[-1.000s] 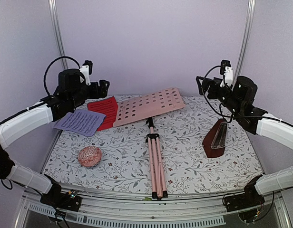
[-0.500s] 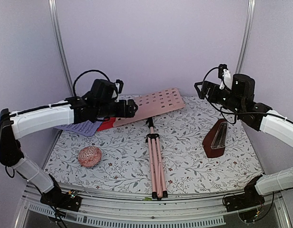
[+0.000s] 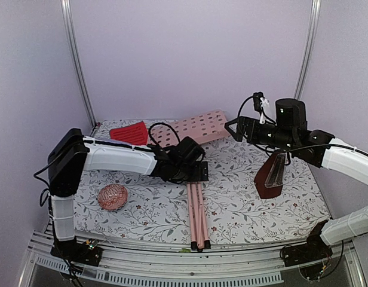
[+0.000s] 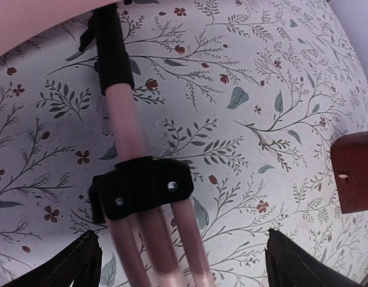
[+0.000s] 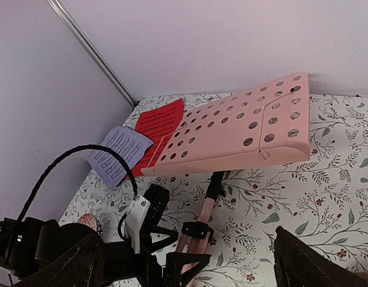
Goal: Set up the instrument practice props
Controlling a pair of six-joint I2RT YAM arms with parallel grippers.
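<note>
Stand (image 3: 198, 209): pink, lying flat on the floral tabletop (image 3: 244, 203). Its long axis runs from the near edge to the far side, a little left of centre.
Stand direction: the perforated desk (image 3: 199, 125) is at the far end, with its long side running left to right and its right end farther back. The folded legs (image 4: 157, 257) point toward the near edge and are bunched together below a black collar (image 4: 142, 188).
Left gripper (image 4: 181, 248): wide open, low over the stand just nearer than the collar. One finger is on each side of the legs with a gap to each, and it holds nothing.
Right gripper (image 5: 184, 263): open and empty, raised over the far right of the tabletop and facing the desk.
Red page (image 3: 130, 133): flat at the far left, with its right edge tucked under the desk's left end.
Lavender page (image 5: 121, 152): just left of the red page and overlapping its edge; it shows clearly only in the right wrist view.
Metronome (image 3: 270, 173): a dark red-brown pyramid standing on the right of the tabletop, narrow end up, well apart from the stand.
Ball (image 3: 113, 197): pink and patterned, at the near left.
Writing: both pages carry rows of dark print, too small to read. No brand or label shows on the stand or metronome.
</note>
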